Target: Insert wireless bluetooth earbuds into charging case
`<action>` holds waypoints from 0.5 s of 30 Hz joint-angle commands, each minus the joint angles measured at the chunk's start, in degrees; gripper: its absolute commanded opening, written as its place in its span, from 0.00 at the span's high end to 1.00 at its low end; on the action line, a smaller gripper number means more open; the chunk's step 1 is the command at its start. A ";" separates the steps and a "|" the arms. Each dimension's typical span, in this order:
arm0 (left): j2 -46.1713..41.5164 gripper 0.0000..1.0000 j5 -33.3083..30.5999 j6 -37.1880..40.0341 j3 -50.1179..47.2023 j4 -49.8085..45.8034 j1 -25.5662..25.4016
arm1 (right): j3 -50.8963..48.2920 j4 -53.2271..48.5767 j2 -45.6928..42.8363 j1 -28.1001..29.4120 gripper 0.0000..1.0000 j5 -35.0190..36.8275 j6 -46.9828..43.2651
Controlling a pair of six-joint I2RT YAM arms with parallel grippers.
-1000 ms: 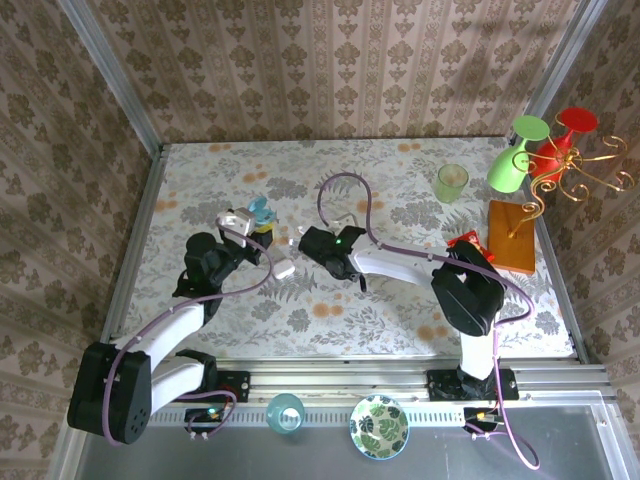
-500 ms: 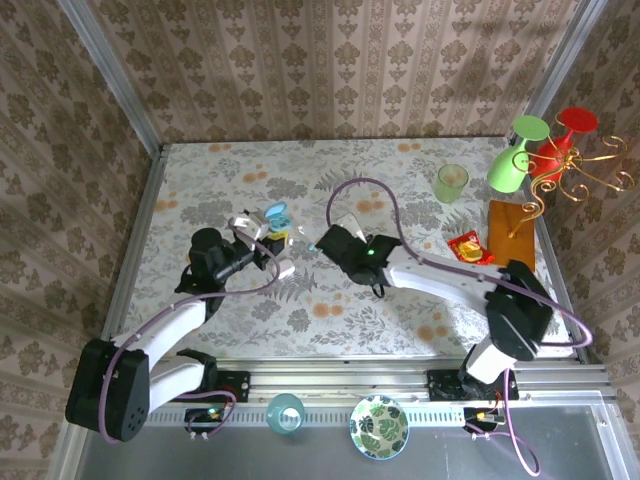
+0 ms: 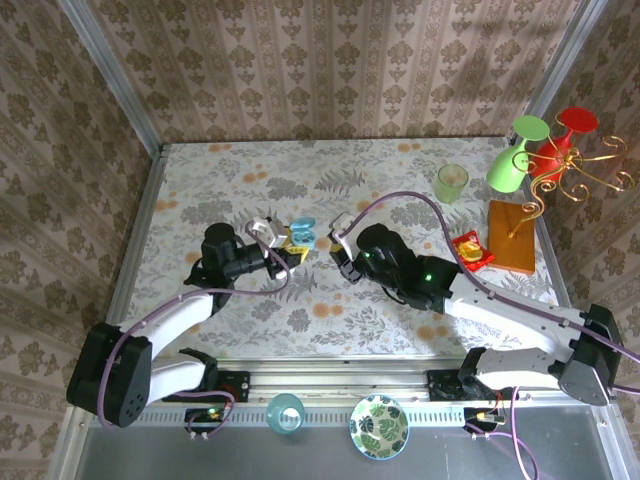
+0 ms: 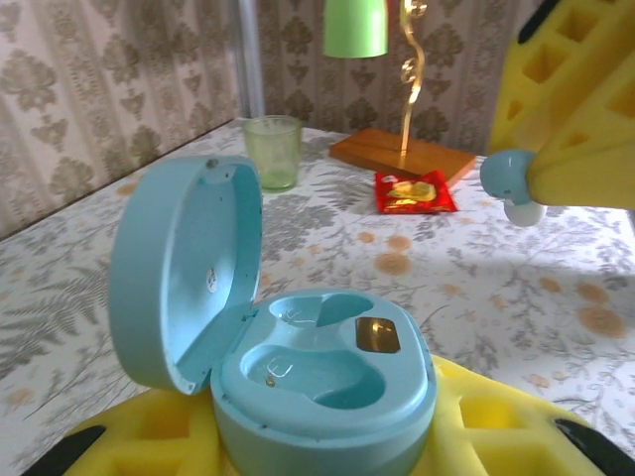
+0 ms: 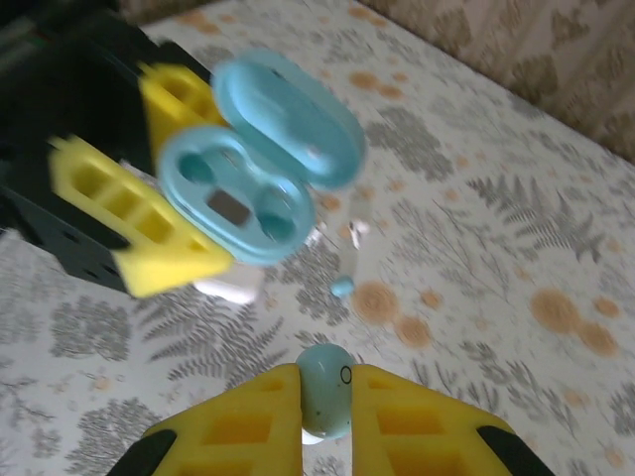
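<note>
A: Charging case (image 4: 317, 372), where is it?

B: In the left gripper (image 5: 218, 188), above the flowered table (image 3: 400, 170). It is the pale teal one, and the yellow fingers (image 5: 149, 248) clamp its lower half from both sides.

A: Lid?

B: Swung up and back on its hinge. Two hollows lie bare in the lower half, with a small gold contact (image 4: 377, 335) beside them.

A: And the earbuds?

B: One earbud (image 5: 325, 392) sits in the right gripper (image 5: 325, 382), its pale blue tip pinched between the two yellow pads, which are drawn in tight on it. From the left wrist it shows to the upper right of the open case, near but not touching.

A: The other earbud (image 5: 349, 260)?

B: On the table, white stem with a blue tip, just beside the case as the right wrist sees it — below it, really. A white lump (image 5: 233, 290) lies close by, partly under a left finger; what it is I cannot tell.

A: Anything farther off?

B: A green cup (image 4: 272, 149), a red snack packet (image 4: 417, 190) and a wooden board (image 4: 402, 154) with a gold stand — all well apart from the case.
</note>
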 commanded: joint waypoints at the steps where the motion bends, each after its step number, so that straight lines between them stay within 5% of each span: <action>1: 0.72 0.77 7.92 -1.35 2.52 1.07 -0.57 | -1.07 6.39 -1.60 0.05 0.87 -7.18 -2.87; 15: 1.35 0.77 14.81 -2.81 3.52 1.49 -2.75 | -0.38 7.26 0.23 -0.81 0.87 -8.51 -4.60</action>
